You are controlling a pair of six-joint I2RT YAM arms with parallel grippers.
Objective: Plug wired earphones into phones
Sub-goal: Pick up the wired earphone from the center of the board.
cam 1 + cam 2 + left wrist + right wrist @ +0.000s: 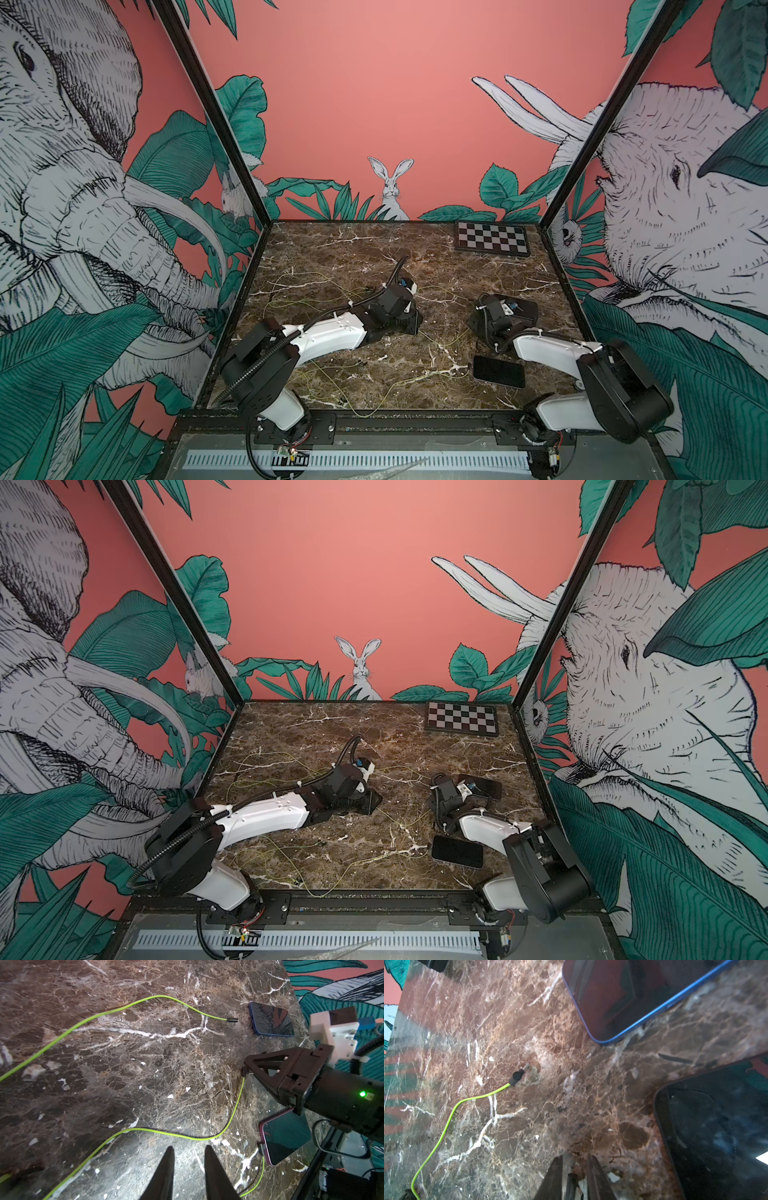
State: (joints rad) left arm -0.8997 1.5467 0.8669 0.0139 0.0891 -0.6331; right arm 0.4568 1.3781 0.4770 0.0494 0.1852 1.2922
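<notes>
My left gripper (pixel 189 1147) hangs open over bare marble with nothing between its fingers. My right gripper (pixel 245 1070) (pixel 575 1159) is open over a dark earphone plug (pixel 571 1178), and that plug's yellow-green cord (pixel 236 1105) trails off over the table. A second plug (pixel 232 1020) (pixel 517 1076) lies loose near the short end of the blue-edged phone (pixel 270 1020) (pixel 623 997). A plug (pixel 260 1147) sits in the end of the pink-edged phone (pixel 284 1136) (pixel 498 371). A black phone (pixel 716 1126) lies close beside the right gripper.
Thin earphone cords (pixel 374 399) loop over the marble between the arms and toward the front edge. A checkerboard plate (pixel 492 238) lies at the back right. Both arms reach low over the table's middle, and the walls stand close on three sides.
</notes>
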